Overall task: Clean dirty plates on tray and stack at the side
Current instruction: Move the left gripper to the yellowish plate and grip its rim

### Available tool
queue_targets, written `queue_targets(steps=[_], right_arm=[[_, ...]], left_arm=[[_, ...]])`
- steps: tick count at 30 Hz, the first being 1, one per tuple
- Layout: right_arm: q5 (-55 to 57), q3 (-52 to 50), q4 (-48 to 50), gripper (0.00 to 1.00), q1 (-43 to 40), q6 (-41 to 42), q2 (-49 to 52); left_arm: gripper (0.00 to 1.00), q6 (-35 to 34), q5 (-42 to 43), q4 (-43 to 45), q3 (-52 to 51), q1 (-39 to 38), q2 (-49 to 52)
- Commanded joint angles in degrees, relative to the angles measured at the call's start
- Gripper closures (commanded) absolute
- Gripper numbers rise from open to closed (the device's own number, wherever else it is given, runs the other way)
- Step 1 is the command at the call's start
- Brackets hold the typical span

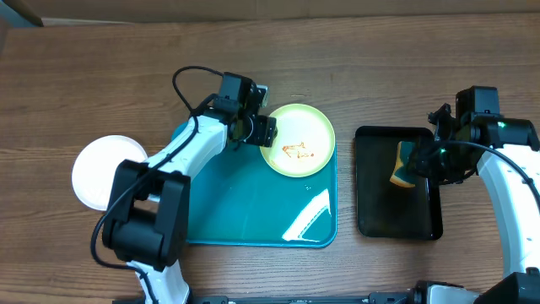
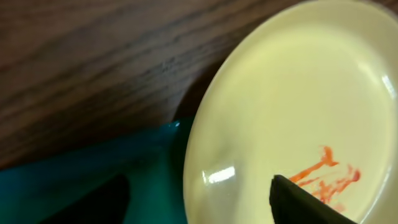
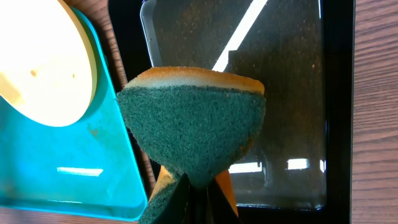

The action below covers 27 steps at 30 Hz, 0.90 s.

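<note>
A light green plate [image 1: 297, 139] with orange-brown smears lies on the far right corner of the teal tray [image 1: 253, 211]. My left gripper [image 1: 257, 128] is open at the plate's left rim. In the left wrist view one finger is over the plate [image 2: 298, 93] and the other over the tray [image 2: 74, 180], with the rim between them [image 2: 199, 193]. A white plate [image 1: 97, 169] lies on the table left of the tray, partly hidden by the left arm. My right gripper [image 1: 419, 160] is shut on a green and yellow sponge [image 1: 403, 165] above the black tray. The sponge [image 3: 193, 124] fills the right wrist view in front of the jaws [image 3: 199, 205].
A narrow black tray [image 1: 371, 194] lies right of the teal tray, with a strip of wooden table between them. The right wrist view shows the black tray [image 3: 292, 81], the teal tray's corner [image 3: 50, 155] and the green plate's edge [image 3: 43, 62].
</note>
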Motion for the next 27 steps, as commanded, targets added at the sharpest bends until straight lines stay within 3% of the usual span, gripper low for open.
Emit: queue_targets(steps=[1, 7, 10, 16, 27], right_arm=[[-0.72, 0.07, 0.24, 0.96, 0.17, -0.24, -0.70], [-0.72, 0.07, 0.26, 0.96, 0.17, -0.24, -0.70], [-0.72, 0.07, 0.26, 0.96, 0.17, -0.24, -0.70], [-0.72, 0.07, 0.20, 0.96, 0.17, -0.24, -0.70], [-3.28, 0.07, 0.17, 0.96, 0.42, -0.24, -0.68]], left_arm=[[0.40, 0.68, 0.35, -1.88, 0.92, -0.09, 2.95], [0.85, 0.68, -2.49, -8.17, 0.92, -0.09, 3.93], [0.94, 0.66, -2.47, -10.97, 0.92, 0.02, 3.93], [0.96, -1.70, -2.54, -17.18, 0.92, 0.02, 3.89], [0.96, -15.89, -3.32, -30.10, 0.90, 0.68, 2.32]])
